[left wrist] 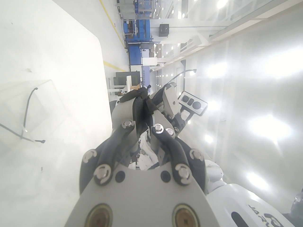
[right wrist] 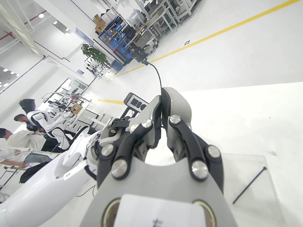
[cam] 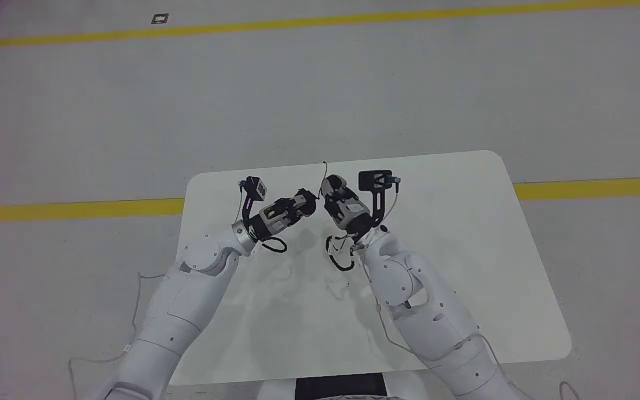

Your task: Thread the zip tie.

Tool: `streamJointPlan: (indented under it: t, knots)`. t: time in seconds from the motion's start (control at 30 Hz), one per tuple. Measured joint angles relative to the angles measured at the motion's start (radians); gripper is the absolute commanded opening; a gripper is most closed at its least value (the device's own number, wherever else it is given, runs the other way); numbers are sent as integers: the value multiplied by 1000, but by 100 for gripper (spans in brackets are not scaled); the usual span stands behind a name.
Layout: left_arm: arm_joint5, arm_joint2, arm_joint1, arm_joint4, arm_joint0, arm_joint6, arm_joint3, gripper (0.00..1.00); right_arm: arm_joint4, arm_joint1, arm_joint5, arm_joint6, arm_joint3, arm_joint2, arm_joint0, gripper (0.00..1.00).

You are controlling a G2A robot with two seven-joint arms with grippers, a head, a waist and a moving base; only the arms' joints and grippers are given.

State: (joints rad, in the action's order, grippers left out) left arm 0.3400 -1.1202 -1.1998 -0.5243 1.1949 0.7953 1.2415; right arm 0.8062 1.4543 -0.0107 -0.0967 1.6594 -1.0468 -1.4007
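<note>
The left arm comes in from 7 o'clock in the top view and the right arm from 5 o'clock. Both bend at the elbow, so the 2 claws meet tip to tip above the white table (cam: 450,250), toward 11 o'clock from its middle. The right claw (right wrist: 161,100) is squeezed tight on the black zip tie (right wrist: 158,74). The tie sticks out past the fingertips, bends over and ends in a small head. From above it is a very thin line that points to 12 o'clock. The part of the tie between the right claw's pads is hidden. The left claw (left wrist: 142,94) has its fingers pressed together with no gap. A tiny black tip pokes out past them, but I cannot tell if it is the other end of the tie or a bit of the dark pad. A clear tray (right wrist: 265,157) lies flat on the table under the arms. It holds spare ties (left wrist: 27,106), and 1 of them is cut off by the picture edge.
</note>
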Motion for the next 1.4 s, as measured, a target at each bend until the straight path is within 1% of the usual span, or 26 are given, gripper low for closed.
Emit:
streamJointPlan:
  t: [0.7,1.03,1.17,1.4]
  knots:
    - [0,0,0,0,0,0,0,0,18,0,-16,19,3,8,-10,0]
    - [0,0,0,0,0,0,0,0,31,-1,-20,19,18,11,-20,0]
    - [-10,4,0,4,9,-26,20,0,31,-1,-25,22,19,9,-20,0]
    - [-8,4,3,-3,14,-28,30,0,31,0,-38,34,19,7,-21,0]
